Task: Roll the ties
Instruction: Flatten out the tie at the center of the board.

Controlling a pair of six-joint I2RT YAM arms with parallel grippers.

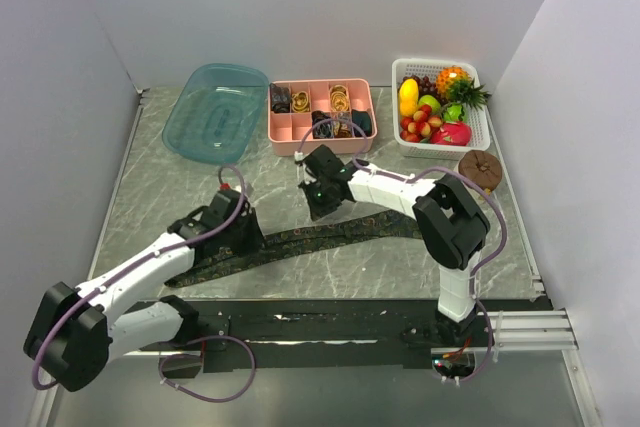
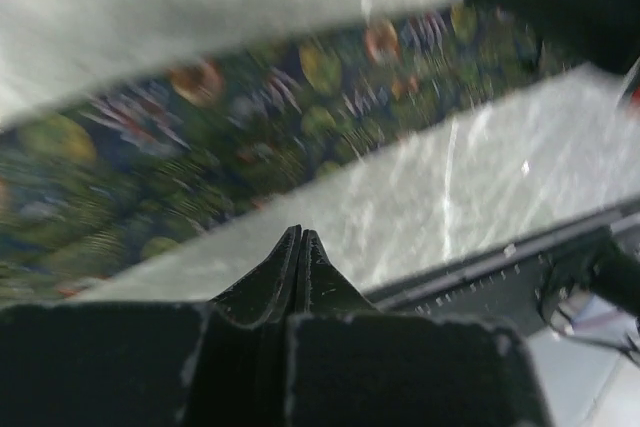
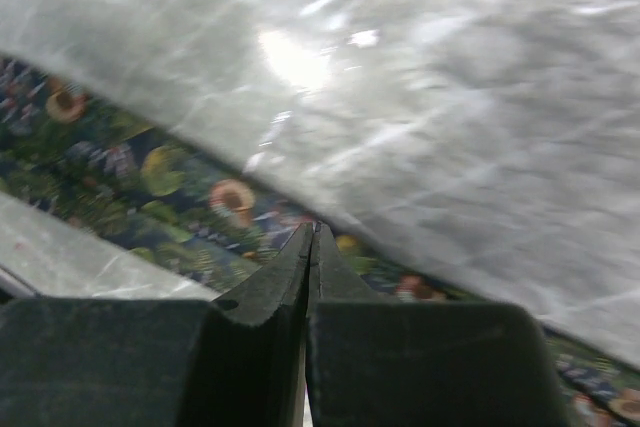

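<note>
Floral necktie (image 1: 300, 239) flat mid-frame, likely limp, light, slippery; grab one end. Left end effector (image 2: 300, 234), right end effector (image 3: 312, 230) both pressed together.

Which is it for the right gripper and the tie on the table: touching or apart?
Cannot tell. In the right wrist view the shut right gripper overlaps the edge of the tie; pinching or hovering is unclear.

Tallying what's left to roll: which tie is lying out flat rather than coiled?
The long dark floral tie stretched across the marble table; the other ties sit coiled in the pink divided box.
</note>
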